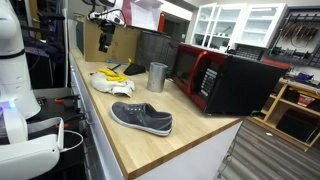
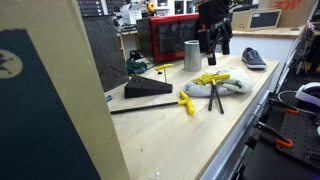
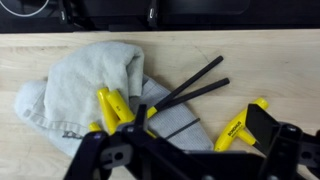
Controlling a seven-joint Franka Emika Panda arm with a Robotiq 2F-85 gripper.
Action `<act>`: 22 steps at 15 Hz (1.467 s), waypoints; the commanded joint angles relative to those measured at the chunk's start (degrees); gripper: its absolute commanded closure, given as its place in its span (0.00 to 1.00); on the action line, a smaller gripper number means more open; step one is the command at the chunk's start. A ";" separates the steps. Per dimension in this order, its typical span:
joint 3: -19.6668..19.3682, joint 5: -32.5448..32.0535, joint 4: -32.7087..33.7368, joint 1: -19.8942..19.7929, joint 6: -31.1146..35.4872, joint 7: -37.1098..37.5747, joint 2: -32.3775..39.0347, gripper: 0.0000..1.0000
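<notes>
Fingers (image 1: 103, 48) spread wide and empty in an exterior view, high above cloth (image 1: 104, 83) bearing yellow-handled tools (image 1: 115, 70) on far table (image 1: 190, 135); metal cup (image 1: 157, 77) just right, shoe (image 1: 141, 118) nearer. In an exterior view, fingers (image 2: 214, 46) over cloth (image 2: 229, 87), well apart. Wrist view: yellow-handled tools (image 3: 118, 108) across cloth (image 3: 80, 85), directly beneath.

In an exterior view a grey shoe (image 1: 141, 118) lies on its sole near the front of a wooden counter (image 1: 190, 130), a metal cup (image 1: 157, 77) stands upright just beside a red-fronted microwave (image 1: 225, 82), and a white cloth (image 1: 106, 84) with yellow-handled tools (image 1: 117, 72) lies further back, below the gripper (image 1: 105, 22)
</notes>
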 commanded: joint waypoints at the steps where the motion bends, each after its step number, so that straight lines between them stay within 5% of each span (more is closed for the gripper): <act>1: -0.89 -2.64 5.32 0.69 2.40 -2.51 5.55 0.00; 11: -2.55 -10.78 15.59 1.53 9.86 -19.09 14.98 0.00; 22: -4.01 -9.60 28.83 -0.05 6.14 -59.27 26.01 0.00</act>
